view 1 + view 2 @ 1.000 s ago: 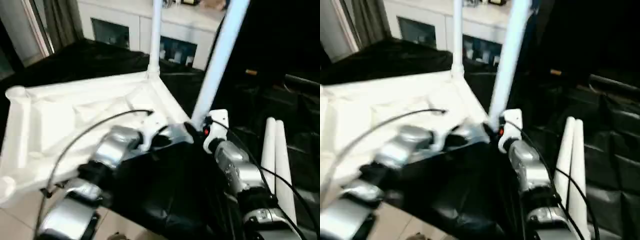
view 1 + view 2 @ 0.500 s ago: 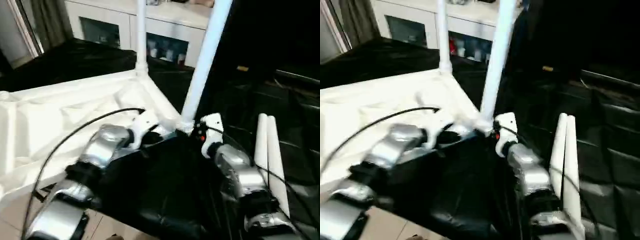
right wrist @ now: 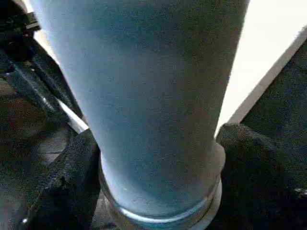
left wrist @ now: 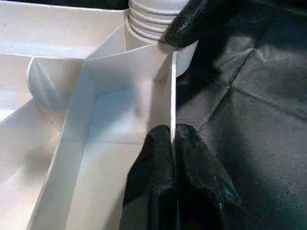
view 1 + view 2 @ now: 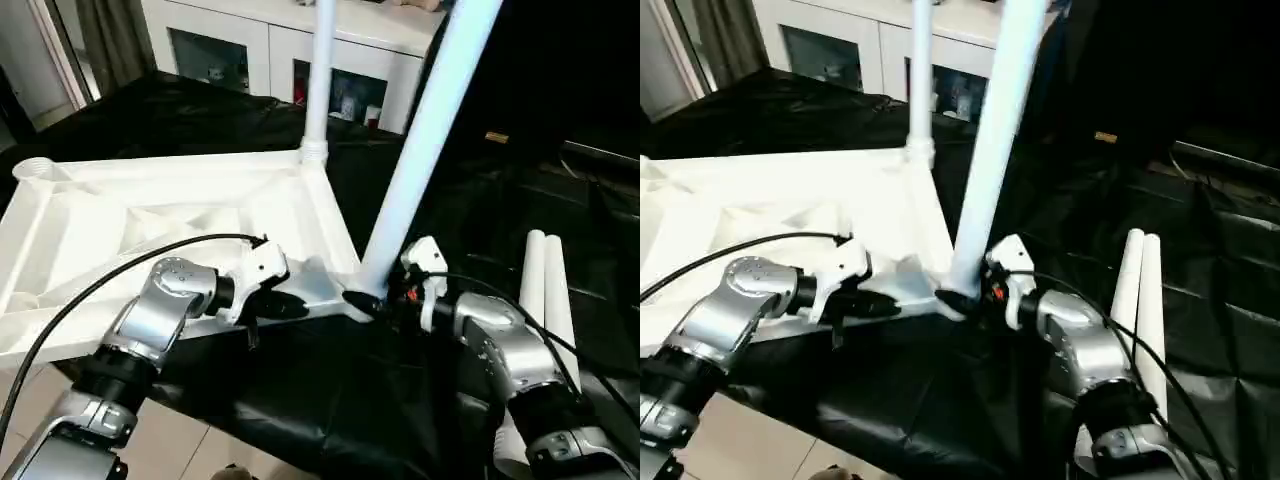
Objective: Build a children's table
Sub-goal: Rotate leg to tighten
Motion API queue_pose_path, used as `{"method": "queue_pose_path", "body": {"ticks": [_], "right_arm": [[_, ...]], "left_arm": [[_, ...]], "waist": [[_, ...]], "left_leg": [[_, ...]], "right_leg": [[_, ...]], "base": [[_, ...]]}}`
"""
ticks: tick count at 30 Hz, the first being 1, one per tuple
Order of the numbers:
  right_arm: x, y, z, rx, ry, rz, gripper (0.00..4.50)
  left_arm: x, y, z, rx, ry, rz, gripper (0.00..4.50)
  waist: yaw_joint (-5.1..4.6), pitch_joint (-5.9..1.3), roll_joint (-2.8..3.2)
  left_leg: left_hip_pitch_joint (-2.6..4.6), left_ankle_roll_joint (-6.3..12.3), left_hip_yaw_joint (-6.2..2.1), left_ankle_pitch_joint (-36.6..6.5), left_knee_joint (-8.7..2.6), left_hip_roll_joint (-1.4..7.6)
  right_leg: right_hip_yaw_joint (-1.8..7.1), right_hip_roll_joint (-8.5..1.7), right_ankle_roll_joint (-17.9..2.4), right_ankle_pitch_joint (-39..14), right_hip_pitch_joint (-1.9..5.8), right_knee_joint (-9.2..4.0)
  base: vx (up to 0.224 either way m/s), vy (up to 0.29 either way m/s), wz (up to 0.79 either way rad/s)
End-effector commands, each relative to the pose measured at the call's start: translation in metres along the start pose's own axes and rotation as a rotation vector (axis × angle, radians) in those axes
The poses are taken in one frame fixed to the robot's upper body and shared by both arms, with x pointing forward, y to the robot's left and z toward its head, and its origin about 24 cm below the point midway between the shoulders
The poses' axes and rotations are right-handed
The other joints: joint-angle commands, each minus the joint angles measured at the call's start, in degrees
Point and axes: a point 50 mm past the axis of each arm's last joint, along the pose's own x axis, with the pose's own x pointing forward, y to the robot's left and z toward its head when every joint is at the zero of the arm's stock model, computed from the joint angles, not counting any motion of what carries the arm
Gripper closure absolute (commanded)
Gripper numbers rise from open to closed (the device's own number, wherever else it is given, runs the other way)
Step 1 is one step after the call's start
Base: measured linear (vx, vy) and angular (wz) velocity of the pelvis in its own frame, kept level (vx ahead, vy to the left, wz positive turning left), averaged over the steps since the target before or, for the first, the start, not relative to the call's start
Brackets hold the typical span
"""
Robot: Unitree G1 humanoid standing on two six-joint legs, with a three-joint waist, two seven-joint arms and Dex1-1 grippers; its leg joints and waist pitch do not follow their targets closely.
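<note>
Across the black-draped worktop (image 5: 160, 120) the table top (image 5: 120, 225) lies upside down, ribs upward, and compared with a second ago its near edge now reads level and squared to the robot. Beyond both tools, at the far corner, one leg (image 5: 318, 80) stands upright in its socket. A second leg (image 5: 425, 140) rises at a slight lean from the near corner socket, directly ahead of the right tool (image 5: 372, 300). That tool has widened its grip over the last second; its two fingers (image 3: 67, 187) now sit on either side of the leg's base, just above the threaded collar, seemingly resting against it rather than squeezing. I judge this a re-grip between turns, so the leg is probably seated but not yet tight. The left tool (image 4: 172, 158) is closed on the thin rim wall of the table top, a little short of that same corner, steadying it. Beside the right forearm, away from the table top, two spare legs (image 5: 545, 300) lie side by side on the cloth, untouched, so half the legs remain to fit.
</note>
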Motion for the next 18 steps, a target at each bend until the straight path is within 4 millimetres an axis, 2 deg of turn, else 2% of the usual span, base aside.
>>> {"method": "queue_pose_path", "body": {"ticks": [1, 7, 10, 14, 16, 17, 18], "right_arm": [[-0.007, -0.006, 0.005, -0.010, -0.013, -0.024, 1.06], [-0.005, -0.005, 0.004, 0.004, -0.026, -0.025, 1.45], [0.000, -0.010, 0.001, 0.054, -0.044, -0.160, 1.66], [0.009, -0.011, -0.004, 0.101, -0.066, -0.333, 1.72], [0.010, -0.012, -0.005, 0.121, -0.067, -0.376, 1.73], [0.015, -0.014, -0.009, 0.179, -0.070, -0.493, 1.73], [0.017, -0.014, -0.010, 0.200, -0.072, -0.537, 1.73]], "left_arm": [[0.005, -0.010, -0.005, -0.049, -0.046, -0.084, 4.50], [0.005, -0.007, -0.007, -0.054, -0.032, -0.045, 4.50], [0.016, 0.003, -0.006, -0.075, -0.019, 0.071, 4.50], [0.034, 0.013, 0.003, -0.090, -0.020, 0.188, 4.50], [0.037, 0.015, 0.006, -0.090, -0.021, 0.210, 4.50], [0.050, 0.021, 0.016, -0.105, -0.031, 0.285, 4.50], [0.055, 0.023, 0.020, -0.115, -0.039, 0.312, 4.50]], "waist": [[0.21, -3.15, -0.54], [0.14, -3.15, -0.47], [0.04, -3.00, -0.55], [0.29, -3.04, -0.31], [0.33, -3.05, -0.49], [0.33, -3.05, -0.32], [0.46, -3.00, -0.27]], "left_leg": [[0.24, 3.02, -0.73, -6.9, -3.00, 2.33], [0.25, 3.09, -0.68, -6.6, -2.94, 2.26], [0.35, 2.45, -0.65, -7.1, -3.07, 2.17], [0.79, 0.98, -0.71, -8.6, -3.17, 2.37], [0.71, 0.56, -0.76, -9.2, -3.21, 2.30], [0.58, 0.55, -0.76, -8.9, -3.23, 2.27], [1.00, 0.50, -0.56, -9.4, -3.18, 2.23]], "right_leg": [[3.68, -5.52, -9.5, -5.8, 2.80, -4.53], [3.69, -5.39, -9.8, -4.9, 2.75, -4.50], [3.72, -5.33, -9.4, -6.9, 2.59, -4.82], [3.81, -5.53, -8.8, -9.6, 2.24, -5.10], [3.80, -5.62, -8.6, -10.7, 2.40, -5.13], [3.88, -5.62, -8.2, -10.6, 2.40, -5.18], [3.95, -5.47, -8.0, -10.9, 2.00, -5.41]], "base": [[0.000, 0.000, 0.00], [0.000, 0.000, 0.00], [0.000, 0.000, 0.00], [0.000, 0.000, 0.00], [0.000, 0.000, 0.00], [0.000, 0.000, 0.00], [0.000, 0.000, 0.00]]}}
